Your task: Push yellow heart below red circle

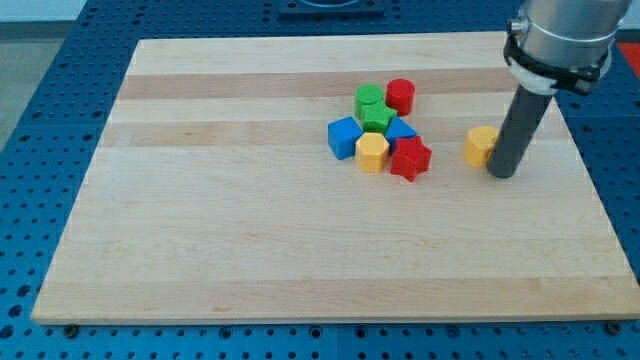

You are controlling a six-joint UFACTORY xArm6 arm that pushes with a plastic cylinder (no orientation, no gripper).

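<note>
The yellow heart (480,146) lies on the wooden board (250,250) at the view's right, partly hidden by my rod. My tip (503,173) rests on the board just right of and slightly below the heart, touching or nearly touching it. The red circle (400,96) stands at the upper right of a cluster of blocks, left of and above the heart.
The cluster holds a green block (368,98), a green star (377,118), a blue cube (344,137), a blue block (401,129), a yellow hexagon (372,152) and a red star (410,158). A blue perforated table surrounds the board.
</note>
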